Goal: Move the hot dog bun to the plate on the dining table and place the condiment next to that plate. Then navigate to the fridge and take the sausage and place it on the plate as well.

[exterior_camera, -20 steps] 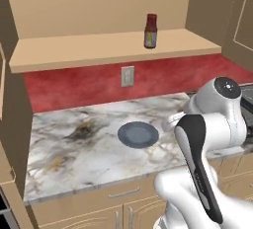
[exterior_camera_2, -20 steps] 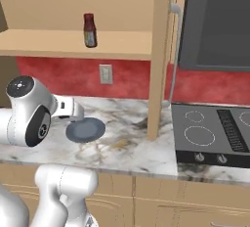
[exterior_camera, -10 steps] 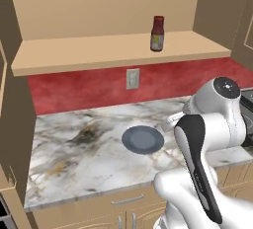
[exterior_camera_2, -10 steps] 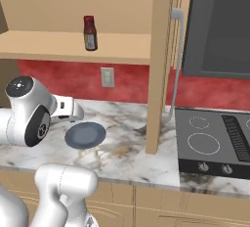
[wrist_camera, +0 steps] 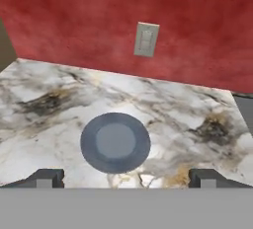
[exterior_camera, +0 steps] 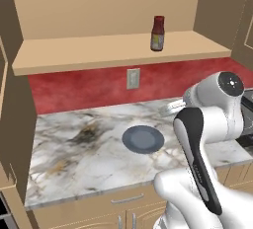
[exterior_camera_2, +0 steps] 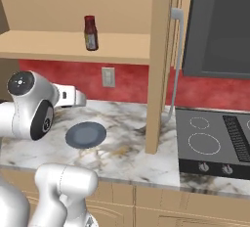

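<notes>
1. I can read no words, brands or numbers anywhere here
2. The condiment (exterior_camera: 157, 33) on the shelf (exterior_camera: 99, 50) has a pale label, but it is too small and blurred for me to make out any letters
3. The stove (exterior_camera_2: 215, 145) carries only ring outlines and two knobs (exterior_camera_2: 215, 168), with no marks I can read
4. The outlet (wrist_camera: 146, 39) on the red wall is blank
</notes>
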Available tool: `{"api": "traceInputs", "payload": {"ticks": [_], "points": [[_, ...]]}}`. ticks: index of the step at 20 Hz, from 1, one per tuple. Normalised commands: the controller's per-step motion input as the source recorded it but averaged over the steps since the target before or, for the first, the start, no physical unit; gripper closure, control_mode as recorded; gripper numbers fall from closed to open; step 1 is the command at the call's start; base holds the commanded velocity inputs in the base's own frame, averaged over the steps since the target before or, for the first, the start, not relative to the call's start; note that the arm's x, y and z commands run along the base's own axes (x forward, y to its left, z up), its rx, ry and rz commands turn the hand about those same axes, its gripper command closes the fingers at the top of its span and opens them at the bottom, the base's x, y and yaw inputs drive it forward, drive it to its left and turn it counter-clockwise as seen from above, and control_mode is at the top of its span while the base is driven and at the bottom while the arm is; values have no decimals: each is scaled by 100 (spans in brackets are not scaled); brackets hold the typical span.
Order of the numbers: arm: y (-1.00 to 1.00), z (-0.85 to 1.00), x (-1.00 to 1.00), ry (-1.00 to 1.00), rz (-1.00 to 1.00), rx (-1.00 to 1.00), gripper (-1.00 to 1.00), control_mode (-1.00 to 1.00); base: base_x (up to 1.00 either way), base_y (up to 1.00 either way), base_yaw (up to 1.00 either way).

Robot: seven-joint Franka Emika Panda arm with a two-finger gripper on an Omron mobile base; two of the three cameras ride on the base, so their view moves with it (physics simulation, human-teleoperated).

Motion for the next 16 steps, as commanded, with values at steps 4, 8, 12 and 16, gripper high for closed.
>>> {"api": "traceInputs", "payload": {"ticks": [4,8,12,16], "points": [[1,65,43,-19,0,0,-100,-100,0,0,0],[9,57,31,-29,-3,0,-100,-100,0,0,0],[0,32,12,-45,-3,4,-100,-100,0,0,0],[12,77,11,-30,-1,5,-100,-100,0,0,0]]}}
